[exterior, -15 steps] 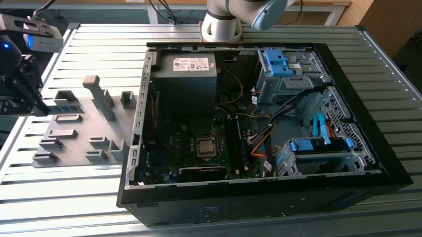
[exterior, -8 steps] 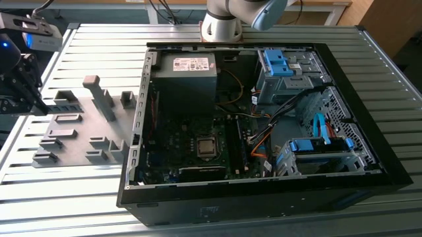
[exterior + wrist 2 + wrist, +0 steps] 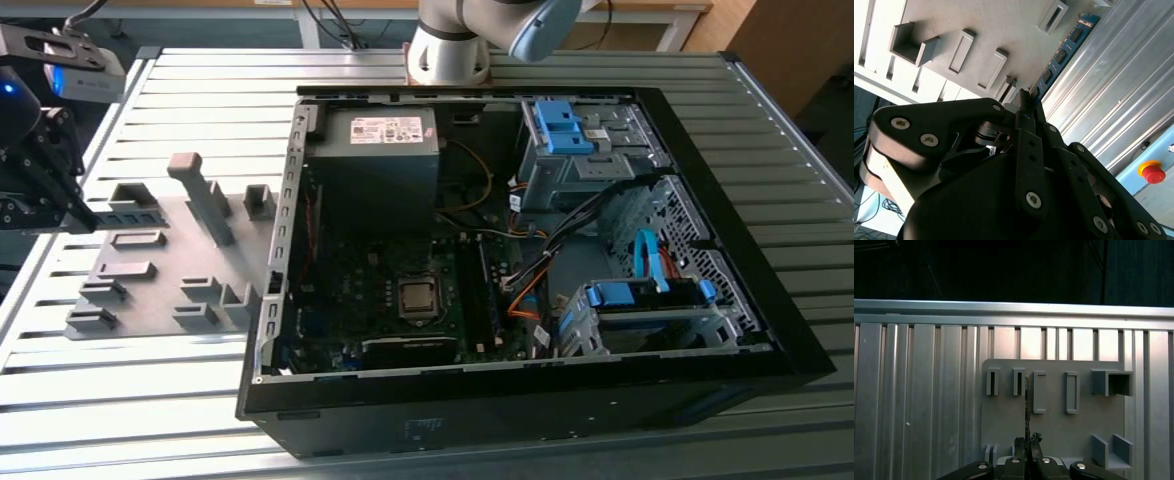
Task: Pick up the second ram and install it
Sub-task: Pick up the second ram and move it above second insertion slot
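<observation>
Between the gripper's (image 3: 1026, 97) fingertips sits the second ram (image 3: 1060, 56), clamped by one end, jaws narrow on it. Blue-green board with dark chips; its free end reaches out over the grey fixture plate (image 3: 979, 25). First wrist view: the stick is edge-on, a thin line over the plate between two slot blocks; contact with the plate cannot be told. Bare aluminium table slats (image 3: 929, 390) lie beside the plate, the table's edge rail beyond. Exterior view: gripper at the exterior view's left, by the table edge, well apart from the open PC case (image 3: 534, 390), which lies just beside the plate. Inside the case: motherboard (image 3: 400, 290), power supply (image 3: 374, 150), blue drive cages (image 3: 641, 300), loose cables.
</observation>
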Robot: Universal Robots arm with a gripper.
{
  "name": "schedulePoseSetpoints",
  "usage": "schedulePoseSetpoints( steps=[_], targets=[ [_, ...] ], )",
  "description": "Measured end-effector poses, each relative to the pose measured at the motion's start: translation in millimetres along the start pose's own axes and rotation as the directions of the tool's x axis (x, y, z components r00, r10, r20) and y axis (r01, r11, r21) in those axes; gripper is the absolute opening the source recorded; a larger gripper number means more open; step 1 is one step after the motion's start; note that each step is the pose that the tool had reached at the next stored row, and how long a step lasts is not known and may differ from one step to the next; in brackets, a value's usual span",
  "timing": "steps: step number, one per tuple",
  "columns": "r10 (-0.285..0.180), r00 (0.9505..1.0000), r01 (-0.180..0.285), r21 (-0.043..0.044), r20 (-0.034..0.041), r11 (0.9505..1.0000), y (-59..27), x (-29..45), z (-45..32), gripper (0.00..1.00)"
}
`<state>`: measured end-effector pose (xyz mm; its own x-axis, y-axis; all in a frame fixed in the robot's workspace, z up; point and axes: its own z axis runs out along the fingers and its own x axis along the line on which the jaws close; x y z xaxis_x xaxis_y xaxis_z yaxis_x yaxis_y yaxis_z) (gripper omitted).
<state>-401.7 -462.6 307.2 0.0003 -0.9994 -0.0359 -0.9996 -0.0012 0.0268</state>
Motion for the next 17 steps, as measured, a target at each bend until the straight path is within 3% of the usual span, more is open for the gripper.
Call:
schedulePoseSetpoints(
  steps=[17],
  targets=[
    [0.000,1.0000,0.000,-0.0001,-0.0001,1.0000,0.1,-0.1,-3.4,0.14]
  ],
)
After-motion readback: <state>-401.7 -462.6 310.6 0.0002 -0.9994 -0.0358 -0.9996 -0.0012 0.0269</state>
